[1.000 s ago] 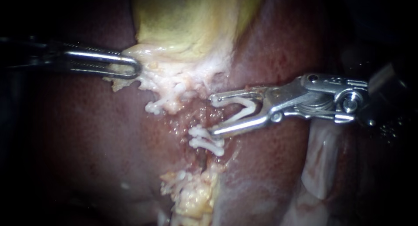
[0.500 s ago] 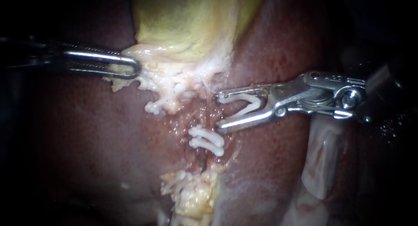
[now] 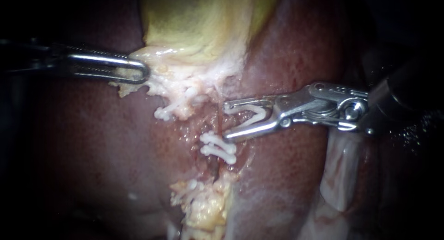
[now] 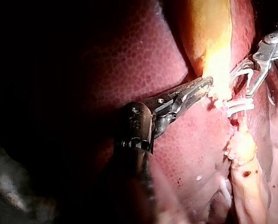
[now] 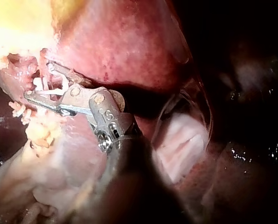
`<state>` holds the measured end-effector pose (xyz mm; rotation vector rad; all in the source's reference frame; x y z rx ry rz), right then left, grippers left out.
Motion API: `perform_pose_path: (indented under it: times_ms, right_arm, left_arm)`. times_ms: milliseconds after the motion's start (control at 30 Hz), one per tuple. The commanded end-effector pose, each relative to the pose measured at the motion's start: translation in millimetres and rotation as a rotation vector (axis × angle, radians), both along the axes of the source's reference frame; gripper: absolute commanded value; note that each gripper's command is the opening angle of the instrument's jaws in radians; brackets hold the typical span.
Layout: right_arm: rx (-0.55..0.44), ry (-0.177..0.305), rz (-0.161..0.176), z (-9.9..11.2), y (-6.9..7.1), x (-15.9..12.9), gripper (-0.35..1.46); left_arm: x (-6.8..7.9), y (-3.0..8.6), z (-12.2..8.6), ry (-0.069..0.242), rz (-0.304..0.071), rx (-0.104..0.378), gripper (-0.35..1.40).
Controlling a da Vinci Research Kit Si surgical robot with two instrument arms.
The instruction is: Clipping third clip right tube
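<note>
Endoscope view, right instrument (image 3: pixel 225 121), end effector holding white V-shaped clip (image 3: pixel 264 113), left instrument (image 3: pixel 134 70) seemingly pinching pale gallbladder (image 3: pixel 203 22)

Liver (image 3: pixel 106 143) filling backdrop, reddish-brown, mottled, wet. Light pooling at centre, glaring brightest on yellow gallbladder (image 3: pixel 199 22). Edges fading into black all round; left and upper-right corners too dark to read. Pale glistening tissue fold (image 3: pixel 340 175) lying at lower right. Small wet glints (image 3: pixel 411 136) sparkling in dark at right edge of endoscope view.

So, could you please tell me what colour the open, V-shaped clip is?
White; the open clip shows best in the endoscope view.
</note>
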<state>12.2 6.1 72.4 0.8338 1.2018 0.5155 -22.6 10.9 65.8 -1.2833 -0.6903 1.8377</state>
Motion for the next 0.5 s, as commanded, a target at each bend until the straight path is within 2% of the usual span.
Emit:
perform_pose_path:
  times_ms: [33, 333, 500]
  right_arm:
    - [0.012, 0.008, 0.012, 0.0, 0.0, 0.3, 0.46]
    - [0.106, 0.101, 0.098, 0.1, -0.1, 2.9, 0.47]
    - [0.131, 0.126, 0.115, -0.6, -0.2, 3.1, 0.47]
  left_arm:
    - [0.0, 0.0, 0.0, 0.000, 0.000, 0.000, -0.35]
    - [0.0, 0.0, 0.0, 0.000, 0.000, 0.000, -0.35]
    - [0.0, 0.0, 0.0, 0.001, 0.000, 0.000, -0.35]
